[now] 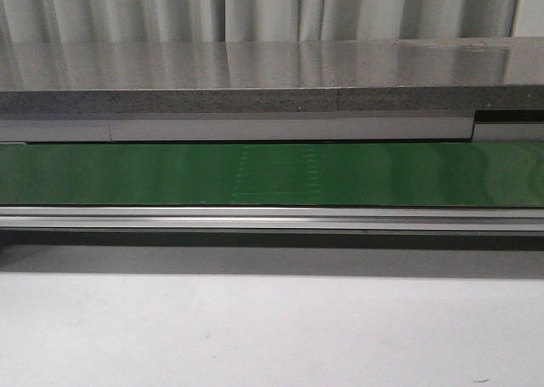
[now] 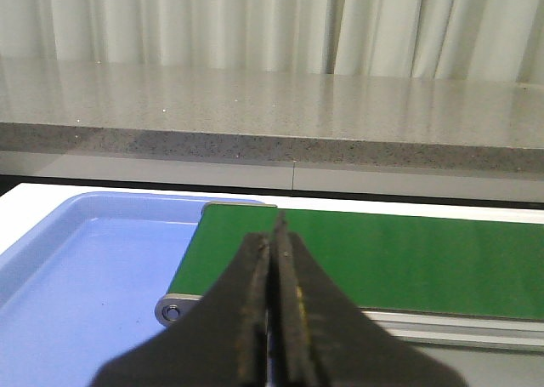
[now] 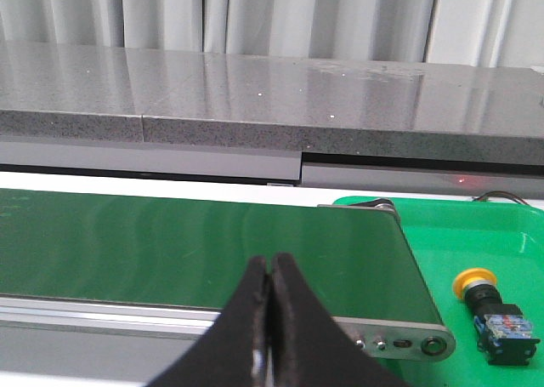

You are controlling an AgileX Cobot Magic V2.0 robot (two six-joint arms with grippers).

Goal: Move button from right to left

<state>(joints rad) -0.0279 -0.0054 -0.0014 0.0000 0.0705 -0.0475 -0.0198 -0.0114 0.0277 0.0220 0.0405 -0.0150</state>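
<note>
Button [image 3: 493, 306] on green tray [image 3: 510, 234]; unlabelled

White table [image 1: 272, 336] with green conveyor belt [image 1: 272, 173], blue tray [image 2: 76, 268] and green tray [image 3: 510, 234] at its ends.

Green belt [image 1: 272, 174] lies bare (stone counter [image 1: 255, 76] behind).

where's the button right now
Only the right wrist view shows it: the button lies on its side in the green tray, just off the conveyor's end.
</note>
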